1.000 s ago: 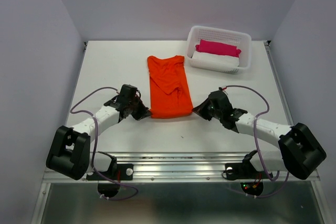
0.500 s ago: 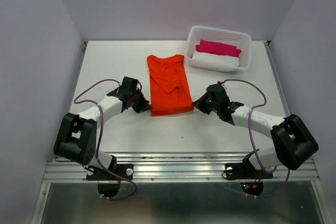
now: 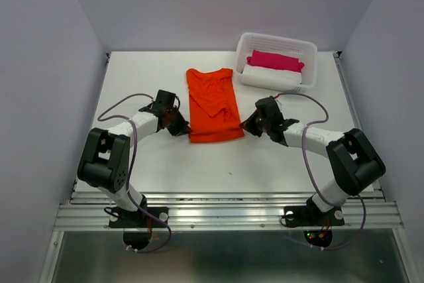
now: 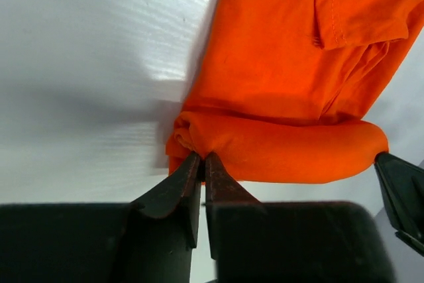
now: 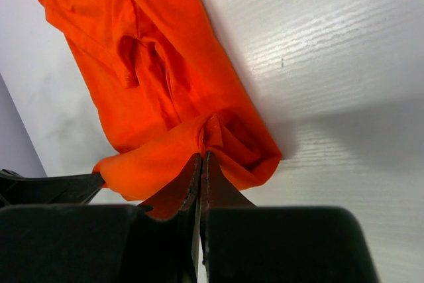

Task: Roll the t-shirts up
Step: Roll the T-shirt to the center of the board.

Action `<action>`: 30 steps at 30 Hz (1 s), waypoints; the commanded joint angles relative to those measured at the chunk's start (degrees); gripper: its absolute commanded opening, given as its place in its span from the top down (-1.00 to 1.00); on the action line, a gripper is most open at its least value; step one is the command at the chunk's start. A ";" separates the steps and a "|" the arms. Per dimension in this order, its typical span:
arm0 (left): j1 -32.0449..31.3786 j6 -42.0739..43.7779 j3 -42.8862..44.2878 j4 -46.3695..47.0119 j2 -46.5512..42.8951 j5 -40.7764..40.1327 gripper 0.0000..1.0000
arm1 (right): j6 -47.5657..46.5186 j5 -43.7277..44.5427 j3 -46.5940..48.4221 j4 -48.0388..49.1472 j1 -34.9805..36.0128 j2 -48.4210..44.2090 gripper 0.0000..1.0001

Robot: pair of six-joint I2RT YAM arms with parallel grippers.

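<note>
Bright and even from overhead in the top view: diffuse, with only faint, soft-edged shadows on the white table (image 3: 142,81). Sharp across the frame, slightly dimmer along the bottom edge. Harsher in the left wrist view: a pale glare patch on the tabletop beside the t-shirt (image 4: 278,77), then a broad grey shadow band just ahead of the left gripper (image 4: 201,158), itself near-black and soft from closeness to the lens. Much the same in the right wrist view — sheen streaked along the surface grain at upper right, grey shadow lower right, right gripper (image 5: 200,158) a dark, blurred silhouette. Orange strongly saturated, folds readable by shading.
</note>
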 commanded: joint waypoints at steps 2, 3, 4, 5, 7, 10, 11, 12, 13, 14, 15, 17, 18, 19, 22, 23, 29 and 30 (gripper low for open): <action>0.97 2.84 4.76 -0.22 3.05 -0.95 0.33 | -1.35 1.92 4.29 2.17 -1.28 3.46 0.94; 1.06 3.01 5.02 -0.48 3.50 -1.12 0.05 | -1.35 2.19 4.99 2.52 -1.28 3.99 0.90; 1.32 3.01 5.20 -0.40 3.93 -0.95 -0.06 | -1.35 2.28 5.35 2.61 -1.28 5.13 0.88; 1.41 3.19 5.55 -0.49 4.37 -0.86 -0.18 | -1.52 2.63 5.61 2.79 -1.28 5.57 0.85; 1.58 3.36 6.17 -1.10 4.29 -1.38 -0.30 | -1.35 3.07 6.32 2.88 -1.80 6.37 0.64; 1.59 3.28 8.01 -2.86 2.54 -4.46 -0.40 | -1.70 2.72 7.02 3.05 -1.80 7.25 0.28; 1.50 3.19 8.71 -3.29 1.05 -5.33 -0.40 | -2.05 2.72 7.02 3.05 -1.80 6.64 0.11; 1.50 3.19 8.98 -3.56 0.34 -6.21 -0.40 | -2.23 2.89 7.11 2.97 -1.80 6.11 -0.08; 1.58 3.19 9.24 -4.17 -0.62 -7.53 -0.40 | -2.31 3.15 6.76 2.97 -1.80 5.50 -0.31; 1.50 3.28 9.25 -4.35 -2.37 -8.24 -0.40 | -3.01 3.68 6.50 2.88 -1.80 3.66 -0.34; 1.32 3.36 9.16 -4.62 -3.26 -9.37 -0.40 | -3.63 3.94 6.06 2.88 -1.80 2.60 -0.36; 0.62 4.06 8.55 -4.97 -5.97 -11.22 -0.40 | -6.16 3.77 5.62 2.70 -1.80 -0.46 -0.36; 0.62 4.24 8.37 -5.14 -6.78 -11.23 -0.40 | -7.23 3.51 5.61 2.35 -1.80 -0.48 -0.37; -0.25 4.42 8.28 -5.93 -7.48 -12.54 -0.40 | -7.93 3.25 5.70 1.57 -1.80 -2.14 -0.38; -3.15 4.86 7.40 -6.73 -10.47 -13.17 -0.38 | -11.36 1.49 6.67 -1.51 -1.80 -4.08 -0.38; -4.12 5.03 7.05 -6.73 -11.08 -13.17 -0.36 | -12.06 1.23 6.93 -1.78 -1.02 -4.52 -0.38; -9.22 4.34 3.37 -2.08 -12.94 -6.85 -0.28 | -17.78 -9.82 8.69 -6.00 1.79 -3.14 -0.13; -9.57 4.07 2.92 -1.11 -12.76 -5.79 -0.28 | -18.05 -11.68 8.95 -5.83 1.80 -2.08 -0.08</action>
